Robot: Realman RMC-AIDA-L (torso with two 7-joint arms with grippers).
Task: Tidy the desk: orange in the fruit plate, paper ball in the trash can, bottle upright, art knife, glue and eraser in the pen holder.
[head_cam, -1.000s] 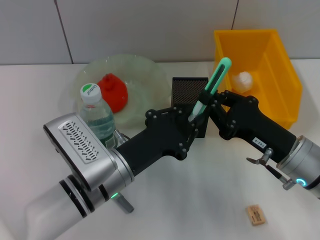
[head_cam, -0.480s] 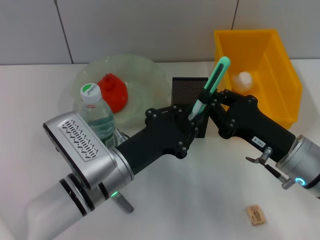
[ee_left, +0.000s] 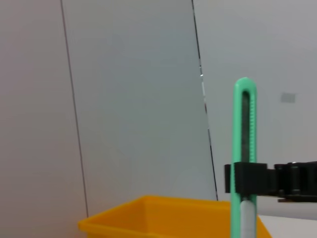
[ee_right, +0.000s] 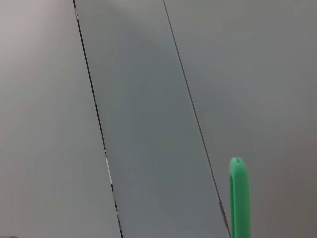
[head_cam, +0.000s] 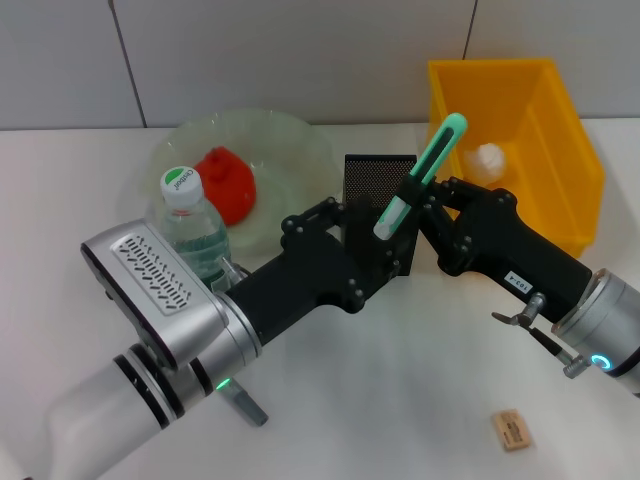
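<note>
Head view: right hand [head_cam: 418,195] grips art knife [head_cam: 422,174] above pen holder [head_cam: 378,190]; left unclear.

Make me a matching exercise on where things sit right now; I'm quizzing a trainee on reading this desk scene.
Things:
1. art knife
2. eraser
3. paper ball
4. bottle

Places or states:
A. inside the yellow trash can
B. upright beside the fruit plate
C. lying on the desk near the right arm
D. held in the right gripper by the pen holder

Pairs: 1-D, 2-C, 3-A, 4-B
</note>
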